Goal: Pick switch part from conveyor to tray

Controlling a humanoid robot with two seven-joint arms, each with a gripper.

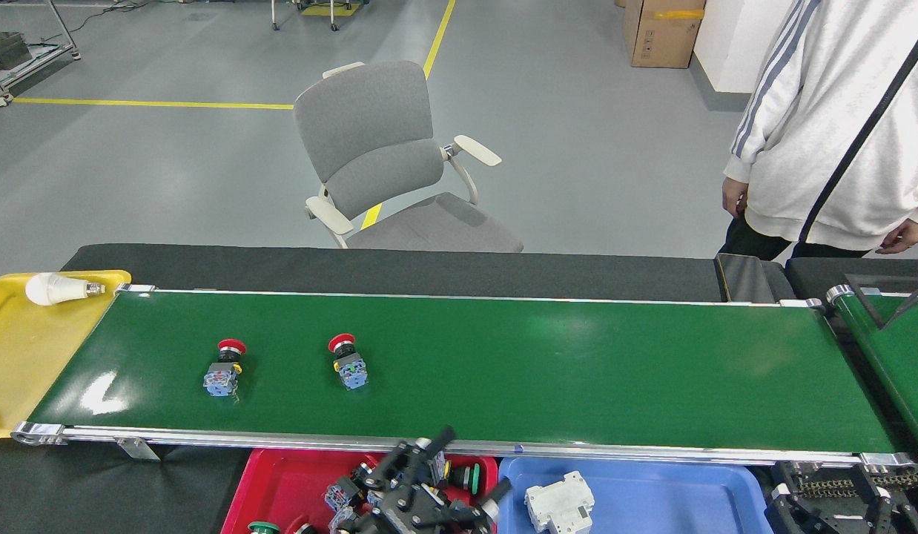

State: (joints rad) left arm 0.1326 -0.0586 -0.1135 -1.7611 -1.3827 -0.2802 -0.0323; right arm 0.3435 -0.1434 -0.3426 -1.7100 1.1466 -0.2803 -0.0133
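Between picks, the left gripper point(459, 475) hung spread wide and empty; the next move called for reaching up-left to the nearer red-capped pushbutton switch point(348, 362).

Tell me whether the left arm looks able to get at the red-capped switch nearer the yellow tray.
Probably yes. The left end effector hovers open and empty over the red tray, and the switch lies beside another on the conveyor, with bare belt around it and nothing between them.
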